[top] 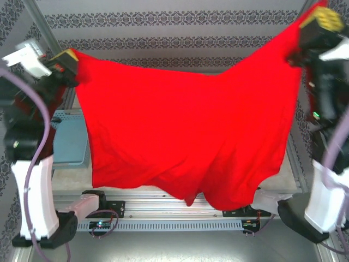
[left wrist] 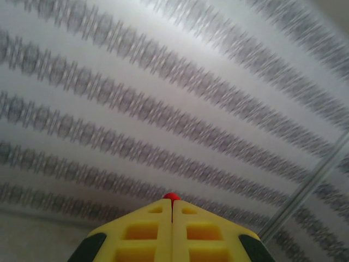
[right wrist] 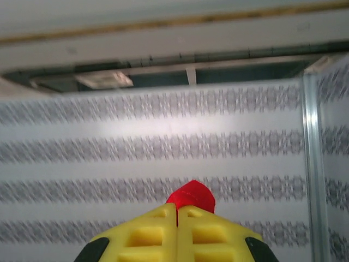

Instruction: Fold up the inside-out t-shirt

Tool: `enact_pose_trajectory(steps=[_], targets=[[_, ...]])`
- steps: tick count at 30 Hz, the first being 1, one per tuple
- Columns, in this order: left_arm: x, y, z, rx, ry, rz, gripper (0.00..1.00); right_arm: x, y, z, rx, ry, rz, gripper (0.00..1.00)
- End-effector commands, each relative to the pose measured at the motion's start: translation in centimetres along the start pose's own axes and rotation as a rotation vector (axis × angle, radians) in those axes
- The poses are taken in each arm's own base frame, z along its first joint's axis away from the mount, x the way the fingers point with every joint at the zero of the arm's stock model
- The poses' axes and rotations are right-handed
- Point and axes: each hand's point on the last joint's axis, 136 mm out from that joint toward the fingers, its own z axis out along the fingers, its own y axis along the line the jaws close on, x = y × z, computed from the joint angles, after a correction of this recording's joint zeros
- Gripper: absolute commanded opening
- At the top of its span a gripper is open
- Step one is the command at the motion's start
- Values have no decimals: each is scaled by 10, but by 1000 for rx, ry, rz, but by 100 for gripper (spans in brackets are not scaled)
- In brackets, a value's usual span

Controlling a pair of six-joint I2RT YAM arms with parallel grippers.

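The t-shirt [top: 185, 131] hangs like a wide curtain between the left claw [top: 71, 61] and the right claw [top: 315, 26], barring the middle. Left of the t-shirt, a basket [top: 70, 139] takes up the table [top: 68, 179]. Above the t-shirt's sagging top edge, the way is open back to the wall [top: 163, 27].

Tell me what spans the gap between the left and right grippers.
In the top external view the red t-shirt hangs spread between them, one end pinched in the left gripper, the other in the right gripper.
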Motion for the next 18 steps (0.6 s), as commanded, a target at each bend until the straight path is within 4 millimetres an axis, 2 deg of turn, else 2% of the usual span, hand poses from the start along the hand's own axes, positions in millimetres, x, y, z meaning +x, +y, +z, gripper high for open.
enact_pose_trajectory(steps=[1,6,7,12,15,18], targets=[[50,43,51,-102,134,3,0,76,-9,48,73,157,-50,0],[122,104,111,-229,272,-25,0,208,-8,100,54,370,-36,0],[135,114,120,-248,297,-30,0,228,-5,105,42,394,-35,0],[208,169,165,-353,429,-38,0,363,4,133,23,584,-33,0],[253,196,190,-389,517,-51,0,438,7,144,27,695,-30,0],[290,222,209,-430,579,-62,0,494,6,154,48,768,-32,0]])
